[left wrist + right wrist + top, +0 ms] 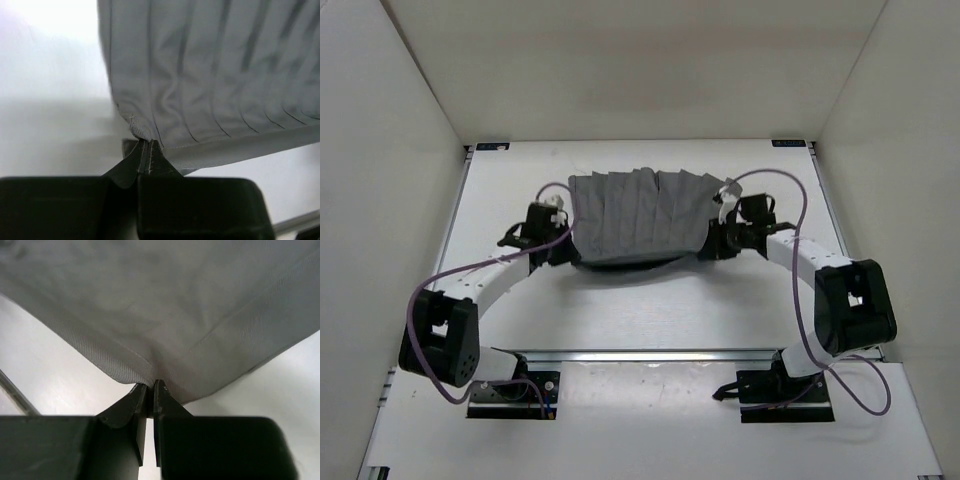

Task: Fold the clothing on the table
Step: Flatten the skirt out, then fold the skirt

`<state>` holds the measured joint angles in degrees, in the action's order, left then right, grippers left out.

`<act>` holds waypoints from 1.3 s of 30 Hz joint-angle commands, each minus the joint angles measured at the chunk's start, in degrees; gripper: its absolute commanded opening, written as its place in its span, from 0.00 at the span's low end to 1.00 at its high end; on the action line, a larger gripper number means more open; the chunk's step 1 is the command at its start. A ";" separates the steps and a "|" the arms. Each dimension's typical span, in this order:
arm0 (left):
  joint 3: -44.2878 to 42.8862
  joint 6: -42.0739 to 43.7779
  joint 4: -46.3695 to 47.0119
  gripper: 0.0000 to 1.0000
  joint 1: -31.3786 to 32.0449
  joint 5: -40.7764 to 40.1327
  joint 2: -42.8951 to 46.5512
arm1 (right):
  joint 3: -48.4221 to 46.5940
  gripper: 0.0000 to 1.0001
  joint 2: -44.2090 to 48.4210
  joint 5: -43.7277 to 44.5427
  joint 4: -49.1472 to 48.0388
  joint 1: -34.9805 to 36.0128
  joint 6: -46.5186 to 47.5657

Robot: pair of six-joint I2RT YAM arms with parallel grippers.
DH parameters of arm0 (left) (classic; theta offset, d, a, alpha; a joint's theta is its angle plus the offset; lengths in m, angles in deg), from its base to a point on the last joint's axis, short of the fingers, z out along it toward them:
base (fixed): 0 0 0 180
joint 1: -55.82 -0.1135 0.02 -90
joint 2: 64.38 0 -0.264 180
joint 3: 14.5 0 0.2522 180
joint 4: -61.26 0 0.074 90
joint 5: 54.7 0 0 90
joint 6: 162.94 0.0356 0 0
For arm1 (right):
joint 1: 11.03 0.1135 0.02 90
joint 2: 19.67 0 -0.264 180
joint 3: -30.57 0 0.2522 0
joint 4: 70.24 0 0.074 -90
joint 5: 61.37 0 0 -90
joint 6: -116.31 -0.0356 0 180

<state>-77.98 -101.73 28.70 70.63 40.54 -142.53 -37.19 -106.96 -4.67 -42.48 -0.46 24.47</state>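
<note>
your left gripper (146, 151) sits at the near left corner of the clothing (635, 220), jaws pinched shut on the hem there. your right gripper (150, 388) is closed the same way on the near right corner. the garment stretches between the two over the middle of the table (650, 310), with its pleats running away from the arms. its near edge curves over a dark shadow, so it looks lifted off the surface there, though from above you can't be sure. the left wrist view shows the stitched hem and pleat lines right at the fingertips. the right wrist view shows a plainer seamed corner. only the top view gives you the garment's full width and its far edge. purple cables (415, 310) loop beside each arm. a metal rail (660, 355) crosses the table between the arm bases and the cloth, and pale walls (400, 150) stand around it.
</note>
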 commanded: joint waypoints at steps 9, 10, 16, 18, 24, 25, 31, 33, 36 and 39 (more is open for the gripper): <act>15.33 -2.13 -0.44 0.00 8.83 -4.97 10.46 | 14.62 0.00 8.88 17.03 1.99 6.91 -15.37; 17.18 -2.66 -0.27 0.00 8.92 -4.54 12.47 | 14.80 0.00 9.24 17.13 2.43 7.27 -15.81; 18.52 -3.02 -2.37 0.46 8.48 2.58 21.61 | 15.24 0.18 14.05 10.54 8.13 7.28 -15.74; 16.15 -2.85 -3.77 0.49 7.00 2.85 25.14 | 15.67 0.31 20.19 10.45 10.16 7.01 -14.51; 12.88 -2.85 -1.42 0.52 3.83 0.92 27.45 | 17.69 0.34 34.98 9.49 3.95 3.16 -12.31; 12.89 -2.32 0.33 0.51 3.74 0.74 24.65 | 18.48 0.17 35.16 8.44 1.06 2.10 -12.65; 8.95 -2.14 10.54 0.26 4.27 -2.95 3.30 | 18.76 0.00 22.89 5.70 -7.14 4.45 -15.64; 6.84 -1.53 11.07 0.18 4.35 -3.65 -1.63 | 18.93 0.00 19.45 6.92 -8.19 6.91 -15.82; 5.94 -2.66 12.82 0.09 4.79 -4.27 -5.07 | 20.42 0.00 15.40 7.72 -11.61 7.01 -16.96; 7.17 -2.85 14.32 0.12 5.14 -4.79 -5.26 | 19.99 0.01 11.97 8.51 -11.19 6.92 -16.88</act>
<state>-69.36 -104.27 38.55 75.13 37.24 -149.57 -16.82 -93.80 2.76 -48.88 6.56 8.25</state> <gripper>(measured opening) 0.118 0.003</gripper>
